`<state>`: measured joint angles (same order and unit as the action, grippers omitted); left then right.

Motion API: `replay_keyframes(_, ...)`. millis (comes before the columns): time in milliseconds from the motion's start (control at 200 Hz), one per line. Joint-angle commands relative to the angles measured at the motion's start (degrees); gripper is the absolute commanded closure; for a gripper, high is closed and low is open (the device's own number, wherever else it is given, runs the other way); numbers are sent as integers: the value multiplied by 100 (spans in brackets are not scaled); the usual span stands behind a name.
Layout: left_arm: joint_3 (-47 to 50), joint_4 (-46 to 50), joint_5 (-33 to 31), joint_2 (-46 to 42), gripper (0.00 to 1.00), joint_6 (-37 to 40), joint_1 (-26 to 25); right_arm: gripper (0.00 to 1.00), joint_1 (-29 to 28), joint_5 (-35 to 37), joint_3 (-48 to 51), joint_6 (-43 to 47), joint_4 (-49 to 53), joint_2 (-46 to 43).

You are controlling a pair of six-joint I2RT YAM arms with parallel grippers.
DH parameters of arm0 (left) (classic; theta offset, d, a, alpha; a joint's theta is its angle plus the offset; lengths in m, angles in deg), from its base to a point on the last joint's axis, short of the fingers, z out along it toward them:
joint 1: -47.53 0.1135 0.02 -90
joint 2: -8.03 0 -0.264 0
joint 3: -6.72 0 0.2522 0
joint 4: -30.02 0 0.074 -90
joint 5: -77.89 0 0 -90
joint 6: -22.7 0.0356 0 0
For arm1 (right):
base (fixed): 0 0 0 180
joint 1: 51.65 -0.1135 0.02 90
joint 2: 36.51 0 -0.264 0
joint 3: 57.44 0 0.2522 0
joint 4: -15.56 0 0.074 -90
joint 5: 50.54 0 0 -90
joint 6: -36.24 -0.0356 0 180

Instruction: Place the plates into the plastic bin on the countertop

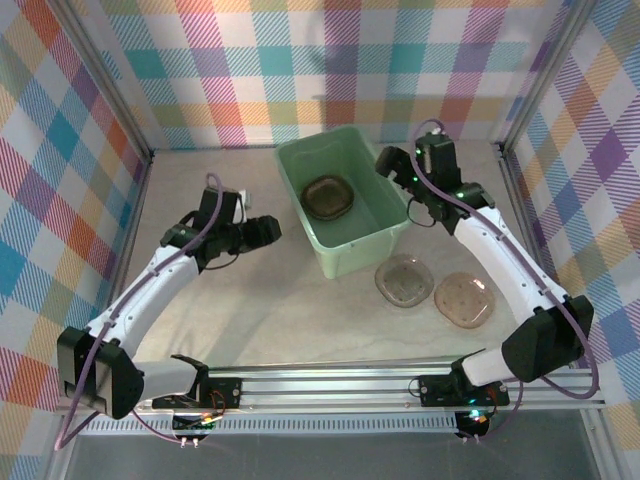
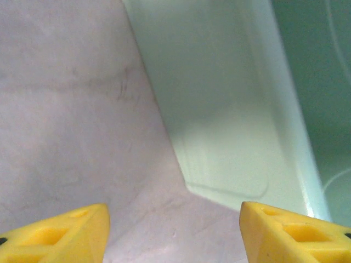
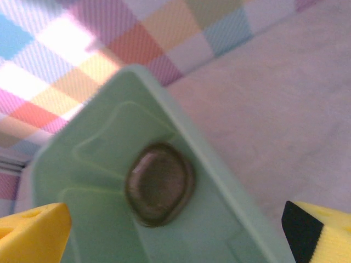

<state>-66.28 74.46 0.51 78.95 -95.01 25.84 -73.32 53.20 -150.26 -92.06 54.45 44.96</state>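
Surface (image 1: 250, 320): beige, marble-patterned, with plaid walls (image 1: 80, 150) from 9 round to 3 o'clock.

Bin (image 1: 362, 250): pale green tub, just past centre toward 12 o'clock, set at a slant. It is the biggest thing here.

Left arm (image 1: 150, 290): reaches in from 7 o'clock. The left jaws sit at the bin's 9 o'clock, close to its outer wall (image 2: 219, 109) but not touching. They stand part open with nothing between them, over bare surface.

Right arm (image 1: 500, 250): comes up from 5 o'clock. The right jaws are above the bin's rim at 2 o'clock, spread wide and empty, looking down into the tub.

Plates: a brownish stack (image 1: 328, 197) lies flat on the bin floor, also in the right wrist view (image 3: 160, 183); the count is unclear. Two loose plates are on the surface at the bin's 5 o'clock. The nearer plate (image 1: 404, 281) is just beside the bin's corner. The outer plate (image 1: 464, 298) is at its 3 o'clock, close by or touching; can't tell which.

Handling, my guess: thin, stiff plastic, light, smooth and likely slippery. It should survive a knock. The plates lie flat, so the only hold is the shallow rim. Pinch one edge with one finger slid under it. The right arm is the closer one.

Writing: no brand, label or text readable anywhere.
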Motion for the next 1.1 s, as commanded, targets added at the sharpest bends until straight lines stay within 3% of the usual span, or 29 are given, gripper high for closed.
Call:
replay_keyframes(0,333,183,4,-266,36,-86,-308,1,212,-630,194,166,113,17)
replay_keyframes(110,622,-248,349,-367,36,-32,-591,1,316,-1017,121,614,111,315)
replay_keyframes(340,665,-441,714,-149,36,326,-1258,1,480,-2083,-901,1173,1128,1251)
replay_keyframes(660,922,-981,642,-234,36,49,-1611,3,425,-3281,-551,1012,579,1165)
replay_keyframes(1095,1039,-1292,201,0,37,-157,-2195,6,-188,-3762,-960,865,476,1723)
